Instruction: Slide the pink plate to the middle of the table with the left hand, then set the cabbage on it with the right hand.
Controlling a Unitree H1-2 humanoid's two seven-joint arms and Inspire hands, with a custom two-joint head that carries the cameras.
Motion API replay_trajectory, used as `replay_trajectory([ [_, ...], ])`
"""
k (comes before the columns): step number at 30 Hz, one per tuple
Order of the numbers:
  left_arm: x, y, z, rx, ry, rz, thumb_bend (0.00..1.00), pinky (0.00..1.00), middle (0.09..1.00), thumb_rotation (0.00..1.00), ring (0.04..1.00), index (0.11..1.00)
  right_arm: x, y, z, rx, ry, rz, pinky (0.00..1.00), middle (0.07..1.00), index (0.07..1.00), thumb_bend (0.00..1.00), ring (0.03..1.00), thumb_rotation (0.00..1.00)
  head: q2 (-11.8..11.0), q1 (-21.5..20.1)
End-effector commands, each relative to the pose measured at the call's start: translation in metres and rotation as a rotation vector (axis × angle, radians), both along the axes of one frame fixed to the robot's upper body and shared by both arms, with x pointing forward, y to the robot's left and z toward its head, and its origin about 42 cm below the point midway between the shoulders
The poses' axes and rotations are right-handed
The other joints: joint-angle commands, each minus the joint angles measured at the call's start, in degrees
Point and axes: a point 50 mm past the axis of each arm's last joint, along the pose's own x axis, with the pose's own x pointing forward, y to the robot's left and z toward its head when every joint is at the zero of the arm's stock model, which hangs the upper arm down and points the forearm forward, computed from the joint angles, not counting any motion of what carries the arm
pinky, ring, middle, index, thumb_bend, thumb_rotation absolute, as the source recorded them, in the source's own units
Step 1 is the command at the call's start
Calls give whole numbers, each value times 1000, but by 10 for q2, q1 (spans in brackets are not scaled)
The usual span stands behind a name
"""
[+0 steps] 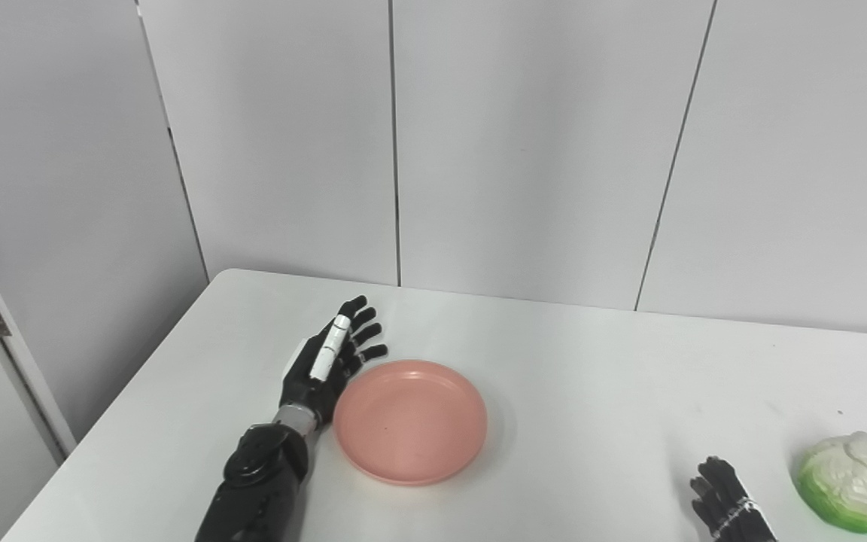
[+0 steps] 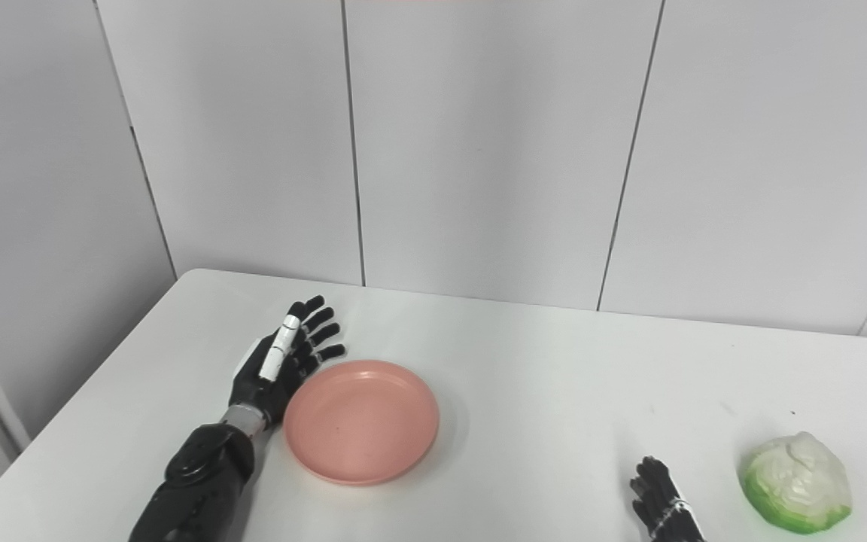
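Cabbage (image 1: pixel 852 482) sat nearest us, at the worktop's (image 1: pixel 591 376) near right corner, a pale head with a green base, resting on the surface with nothing touching it. Just to its left our right hand (image 1: pixel 723 497) came in from the bottom edge; only the dark fingers showed, lying close together and holding nothing, though how far they were curled we could not tell, since the frame cut off most of the hand. The cabbage lay directly to that hand's right, near but apart, so we judged the right arm to be the obvious one for the later pick, and a short sideways reach would serve.

Further in, left of centre, the pink plate (image 1: pixel 411 421) lay flat and empty on the white surface. Our left hand (image 1: pixel 328 361) stood just beside its left rim, palm turned toward the plate, fingers straight and spread, pointing away from us and gripping nothing. The heel of the hand looked to be touching the rim or very nearly so; we could not settle which. The plate therefore lay to the right of that hand, and the middle of the worktop lay further right again, so we judged a rightward push with the palm to be the step in hand, with the plate not quite centred yet.

Behind it all stood plain grey wall panels (image 1: pixel 524 150).
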Motion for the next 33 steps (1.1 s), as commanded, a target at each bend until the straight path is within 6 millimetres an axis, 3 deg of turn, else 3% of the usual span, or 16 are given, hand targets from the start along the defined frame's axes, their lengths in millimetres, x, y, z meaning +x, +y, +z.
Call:
replay_trajectory([
  [1,-11,-35,-30,-18,119,-45,866,747,900,736,878,865,-39,5,-14,20,64,-31,914,911,878,867,903,938,4,-4],
  [7,-20,-69,-46,-48,178,-66,876,740,892,725,870,840,-38,11,-8,11,58,-22,901,904,874,865,899,925,36,-36],
  [11,-23,-76,-47,-64,198,-72,876,735,889,717,873,838,-38,19,-1,11,51,-21,898,896,864,859,891,901,66,-65],
  [17,-28,-83,-44,-77,220,-88,886,722,894,730,875,861,-38,31,8,5,51,-17,894,906,874,840,894,898,83,-94],
  [24,-31,-78,-45,-59,223,-115,900,705,910,754,879,866,-36,44,13,-22,44,-23,895,915,886,810,902,892,83,-148],
  [27,-32,-68,-47,-63,222,-119,891,759,920,768,898,876,-34,48,17,-106,14,-45,869,917,889,773,900,913,80,-168],
  [33,-33,-46,-53,-33,223,-109,897,770,936,776,910,906,-27,44,55,-226,-54,-140,814,928,919,712,868,931,61,-196],
])
